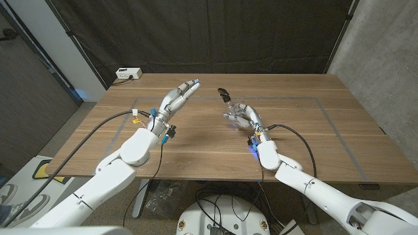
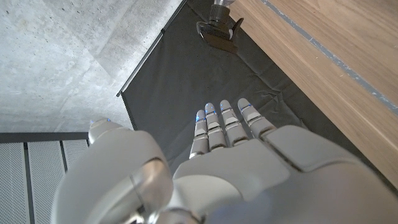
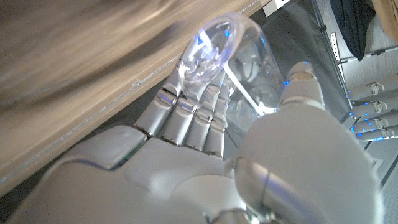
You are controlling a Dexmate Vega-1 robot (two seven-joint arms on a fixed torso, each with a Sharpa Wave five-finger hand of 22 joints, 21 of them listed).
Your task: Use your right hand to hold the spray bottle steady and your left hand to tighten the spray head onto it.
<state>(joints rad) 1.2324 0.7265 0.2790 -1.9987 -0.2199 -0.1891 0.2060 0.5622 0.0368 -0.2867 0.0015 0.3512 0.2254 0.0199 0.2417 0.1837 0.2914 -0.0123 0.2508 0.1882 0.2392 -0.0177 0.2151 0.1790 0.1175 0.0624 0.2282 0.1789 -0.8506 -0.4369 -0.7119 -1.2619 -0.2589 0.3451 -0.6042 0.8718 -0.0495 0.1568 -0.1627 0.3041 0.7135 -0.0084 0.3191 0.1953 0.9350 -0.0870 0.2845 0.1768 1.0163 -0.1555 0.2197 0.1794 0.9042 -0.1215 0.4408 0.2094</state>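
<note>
With the right hand (image 1: 247, 119) grasping the clear spray bottle (image 1: 235, 112), the released left hand (image 1: 177, 98), lying at its nine o'clock, should approach the black spray head (image 1: 224, 93) squarely before twisting.

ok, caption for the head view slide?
Right robot hand grips the clear spray bottle above the wooden table; left robot hand raised, open, beside it.

The left hand (image 1: 177, 99) is held open above the table, fingers extended together toward one o'clock. The right hand (image 1: 247, 117) is wrapped around the bottle (image 3: 239, 59), forearm angled toward eleven o'clock.
</note>
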